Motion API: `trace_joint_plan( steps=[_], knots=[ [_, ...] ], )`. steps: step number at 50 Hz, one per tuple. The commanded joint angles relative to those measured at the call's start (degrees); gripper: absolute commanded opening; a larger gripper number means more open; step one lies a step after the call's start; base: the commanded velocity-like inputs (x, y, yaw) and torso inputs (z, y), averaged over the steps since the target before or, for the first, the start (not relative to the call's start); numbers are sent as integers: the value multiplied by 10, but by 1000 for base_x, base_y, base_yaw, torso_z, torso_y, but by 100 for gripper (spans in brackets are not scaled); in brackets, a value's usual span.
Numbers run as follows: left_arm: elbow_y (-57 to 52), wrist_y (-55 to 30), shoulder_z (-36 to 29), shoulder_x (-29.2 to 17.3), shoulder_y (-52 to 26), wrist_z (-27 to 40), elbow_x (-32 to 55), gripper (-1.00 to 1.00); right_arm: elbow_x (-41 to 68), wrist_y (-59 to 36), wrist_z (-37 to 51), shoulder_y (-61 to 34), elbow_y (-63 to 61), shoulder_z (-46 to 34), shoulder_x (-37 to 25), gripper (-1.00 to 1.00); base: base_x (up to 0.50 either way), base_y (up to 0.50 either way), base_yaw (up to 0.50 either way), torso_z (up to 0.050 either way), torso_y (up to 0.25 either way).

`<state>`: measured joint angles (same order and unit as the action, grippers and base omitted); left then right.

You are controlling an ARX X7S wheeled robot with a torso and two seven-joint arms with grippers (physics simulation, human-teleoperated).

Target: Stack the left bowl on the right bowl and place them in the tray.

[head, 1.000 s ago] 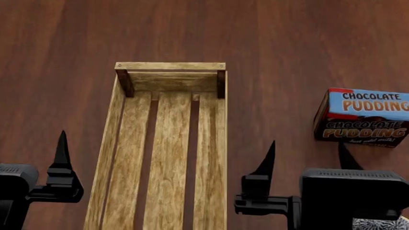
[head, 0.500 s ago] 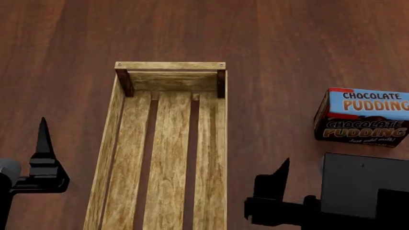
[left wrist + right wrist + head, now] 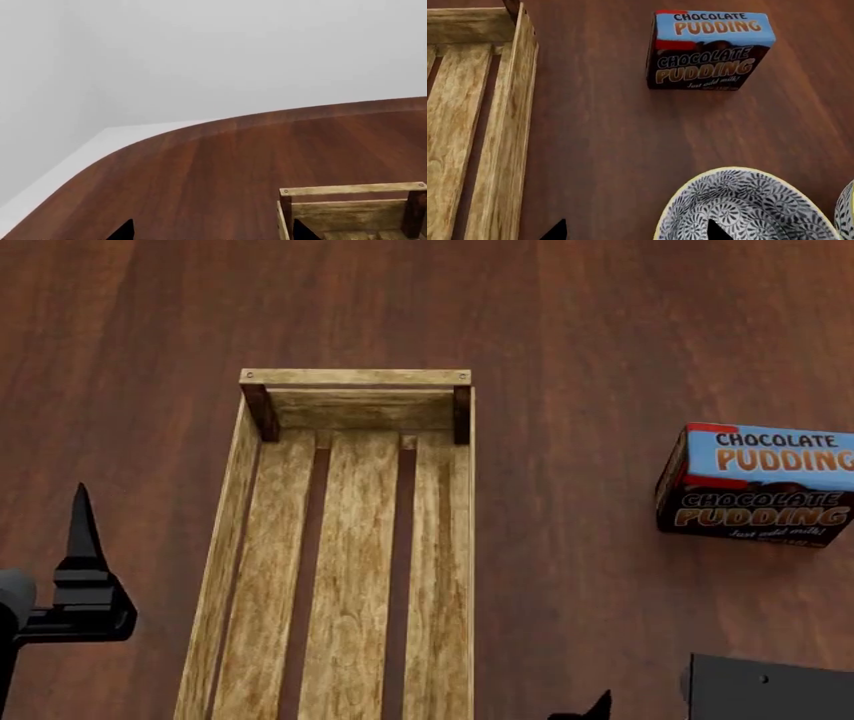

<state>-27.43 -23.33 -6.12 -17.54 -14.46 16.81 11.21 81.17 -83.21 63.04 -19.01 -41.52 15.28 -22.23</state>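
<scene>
The tray (image 3: 350,540), a long light-wood crate with three bottom slats, lies lengthwise in the middle of the dark wooden table (image 3: 587,330), its far end plank toward twelve o'clock from the robot. Nothing sits inside it. At about three o'clock from the tray, well apart, stands a blue-and-black chocolate pudding box (image 3: 758,485).

The right wrist camera shows a patterned grey-and-white bowl (image 3: 750,210) on the table at roughly six o'clock from the pudding box, with the edge of a second bowl (image 3: 847,212) just beside it. Neither bowl shows from the head.

The left gripper (image 3: 80,580) hovers at about eight o'clock from the tray, beside its long left wall; its two finger tips in the wrist view stand wide apart, so the jaws are released and hold nothing. The right gripper (image 3: 635,231) hangs over the nearer bowl's rim, its tips also spread and bare.
</scene>
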Motion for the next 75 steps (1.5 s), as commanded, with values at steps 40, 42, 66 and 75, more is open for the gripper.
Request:
trace_joint_plan(
  steps=[40,42,66,75],
  knots=[
    [-5,-14,2,-7,-1,-1,33,100,-141,101,-159,18,160,-67,-44,100,0,0,0,0,0],
    [-3,-13,2,-7,-2,0,33,100,-144,105,-163,18,166,-70,-44,100,0,0,0,0,0],
    [-1,-6,-6,-10,0,4,30,100,-195,161,-221,36,219,-111,-41,100,0,0,0,0,0],
    [0,-5,-8,-12,0,4,31,100,-207,177,-231,36,237,-116,-41,100,0,0,0,0,0]
  ],
)
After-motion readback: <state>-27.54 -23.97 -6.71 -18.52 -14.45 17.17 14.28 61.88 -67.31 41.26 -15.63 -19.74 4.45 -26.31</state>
